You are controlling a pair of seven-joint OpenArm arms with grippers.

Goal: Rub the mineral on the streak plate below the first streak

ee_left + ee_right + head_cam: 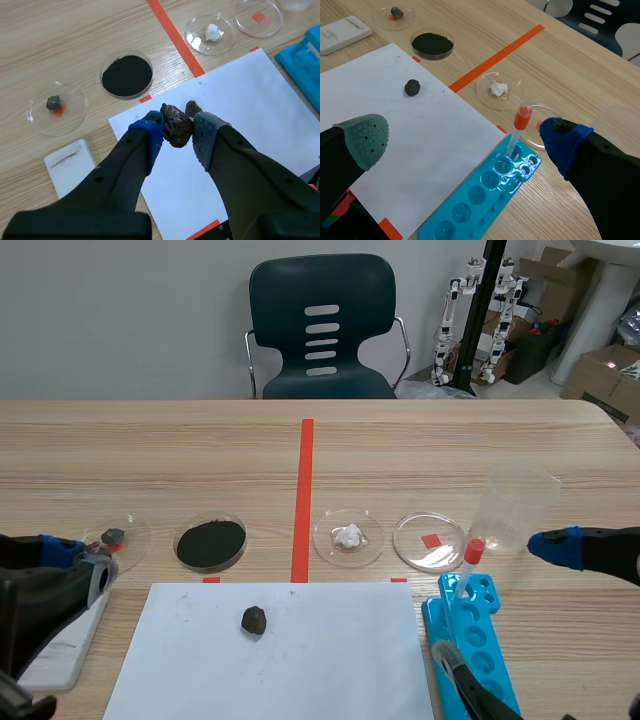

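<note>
My left gripper [176, 131] is shut on a dark, reddish-brown mineral [175, 126] and holds it above the left side of the table. The white streak plate [70, 165] lies on the table beside the paper's left edge, with one grey streak near its far end. In the scene view the left gripper [85, 560] hangs over the plate [55, 655]. A second small dark rock [254, 620] sits on the paper. My right gripper [465, 145] is open over the blue tube rack [485, 200].
Along the paper's far edge stand several petri dishes: one with a grey stone [113, 537], one with black powder [211, 543], one with a white lump [348, 536] and one over a red mark [430, 541]. A red-capped tube [472, 558] stands in the rack. A clear beaker [515, 505] is at right.
</note>
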